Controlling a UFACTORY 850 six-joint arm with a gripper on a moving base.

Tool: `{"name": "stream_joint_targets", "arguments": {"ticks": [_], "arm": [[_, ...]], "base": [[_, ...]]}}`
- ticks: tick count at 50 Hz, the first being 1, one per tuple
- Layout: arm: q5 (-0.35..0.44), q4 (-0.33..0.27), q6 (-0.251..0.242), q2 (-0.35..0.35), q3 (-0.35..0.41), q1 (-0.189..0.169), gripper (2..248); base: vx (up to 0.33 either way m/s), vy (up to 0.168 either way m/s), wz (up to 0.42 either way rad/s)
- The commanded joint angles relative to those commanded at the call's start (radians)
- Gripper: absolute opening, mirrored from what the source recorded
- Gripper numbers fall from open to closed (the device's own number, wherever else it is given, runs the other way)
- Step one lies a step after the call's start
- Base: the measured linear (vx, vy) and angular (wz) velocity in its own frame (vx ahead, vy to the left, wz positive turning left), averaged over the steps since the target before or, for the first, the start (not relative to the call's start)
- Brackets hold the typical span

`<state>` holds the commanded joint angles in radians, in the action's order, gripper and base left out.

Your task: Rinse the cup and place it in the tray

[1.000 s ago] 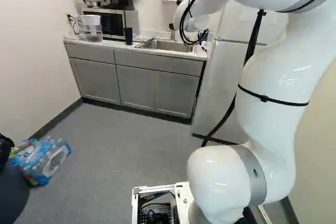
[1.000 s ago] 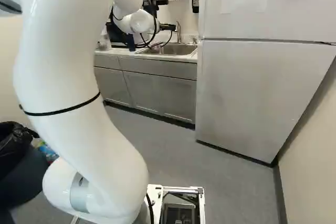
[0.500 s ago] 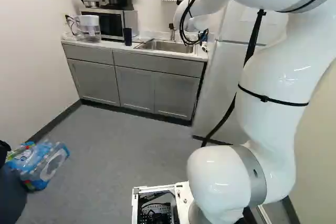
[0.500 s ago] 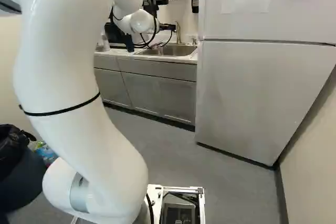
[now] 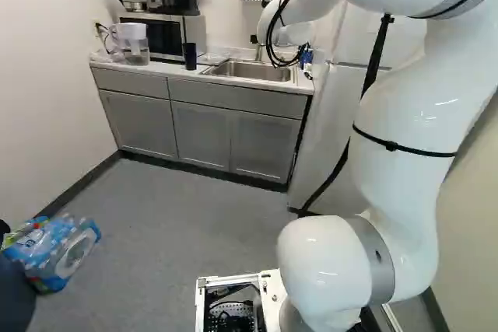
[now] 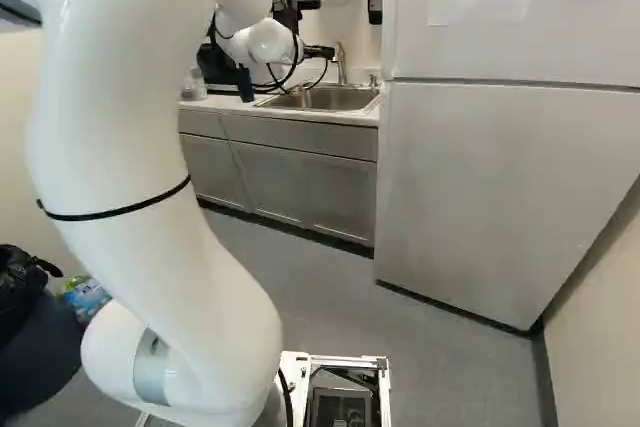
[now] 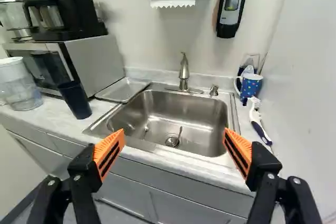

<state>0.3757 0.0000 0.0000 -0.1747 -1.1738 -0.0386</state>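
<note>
White arm (image 5: 401, 138) at three o'clock; sink (image 5: 249, 71) at twelve, set in the tabletop (image 5: 165, 68), which bears a dark cup (image 5: 190, 57) at eleven and pitcher (image 5: 135, 48) at ten; plastic bottles (image 5: 53, 250) lie on floor (image 5: 179, 215) at eight.

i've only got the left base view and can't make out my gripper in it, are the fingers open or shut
Observer: Open: in the wrist view, the two fingers of the gripper stand wide apart.
Operator: ok, anything lying down in the sink, i can't see its bottom
Observer: Yes, a spoon-like utensil lies at the drain.
Operator: and the blue thing past the sink, on the side away from the dark cup, what is it
Observer: The wrist view shows a dotted blue mug with its handle towards the sink.
</note>
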Motion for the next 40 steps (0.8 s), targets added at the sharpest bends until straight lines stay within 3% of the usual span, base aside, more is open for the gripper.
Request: {"name": "stream_joint_targets", "arguments": {"ticks": [40], "arm": [[0.000,0.000,0.000,0.000,0.000,0.000,247]], "base": [[0.113,0.024,0.097]]}}
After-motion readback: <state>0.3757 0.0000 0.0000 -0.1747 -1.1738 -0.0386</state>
